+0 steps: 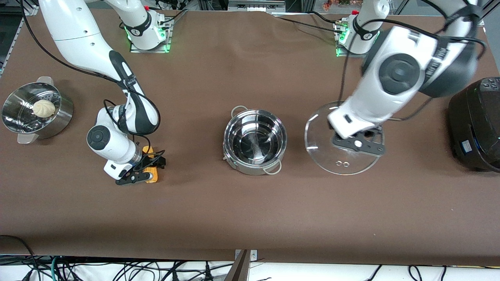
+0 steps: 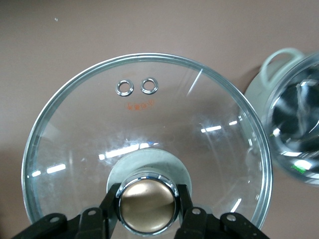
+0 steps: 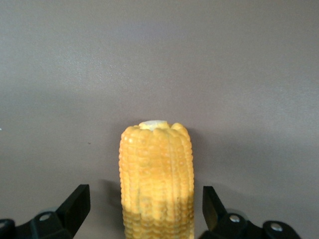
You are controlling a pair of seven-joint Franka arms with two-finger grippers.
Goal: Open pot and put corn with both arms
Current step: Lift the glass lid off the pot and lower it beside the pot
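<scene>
Pot [image 1: 255, 141] sits open mid-counter [image 1: 250, 218]. Its glass lid [image 2: 144, 124] is held above the counter beside it, toward the left arm's end. Left gripper [image 2: 148, 206] is clamped on the lid's brass knob [image 2: 148, 205]. Corn [image 3: 156, 179] lies flat on the counter toward the right arm's end, between the spread fingers [image 3: 75, 206] of the right gripper [image 3: 144, 209], neither finger touching it.
</scene>
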